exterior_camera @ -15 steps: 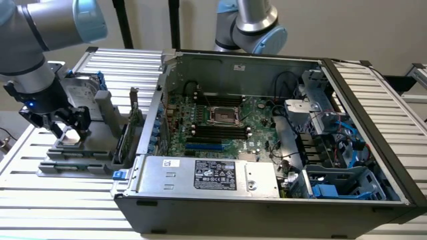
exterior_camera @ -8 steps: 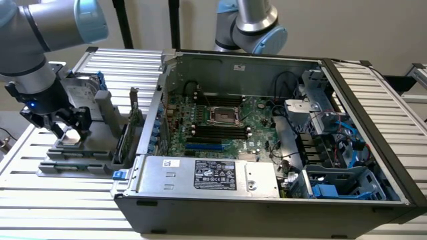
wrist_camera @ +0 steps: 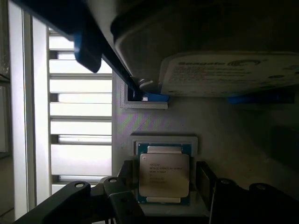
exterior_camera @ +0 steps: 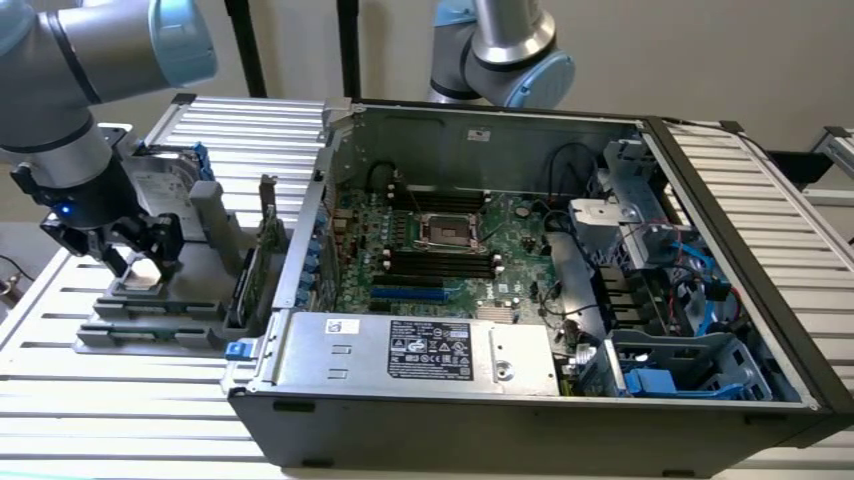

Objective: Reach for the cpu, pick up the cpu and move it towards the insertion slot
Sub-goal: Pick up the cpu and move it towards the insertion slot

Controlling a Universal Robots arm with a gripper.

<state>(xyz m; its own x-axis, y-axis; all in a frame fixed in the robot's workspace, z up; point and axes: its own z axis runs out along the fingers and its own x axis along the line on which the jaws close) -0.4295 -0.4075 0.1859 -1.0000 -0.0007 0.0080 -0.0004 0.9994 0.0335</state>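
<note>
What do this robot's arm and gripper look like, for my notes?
The arm is silver-grey tubing with light-blue joint caps. Its wrist section is black with a small blue light. The gripper is black, with two chunky fingers.

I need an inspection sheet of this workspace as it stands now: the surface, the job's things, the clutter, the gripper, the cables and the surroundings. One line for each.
Surface: slatted metal table, carrying a grey fixture and an open computer case.
Job's things: the cpu lies flat in its grey holder on the fixture; the insertion slot, with its dark centre, sits on the board inside the case.
Clutter: hard drive with blue rails, beside the cpu.
Gripper: gripper open, one finger on each side of the cpu, which is not lifted.
Cables: black cables and blue ones inside the case.
Surroundings: second robot arm behind the case; pale wall.
</note>
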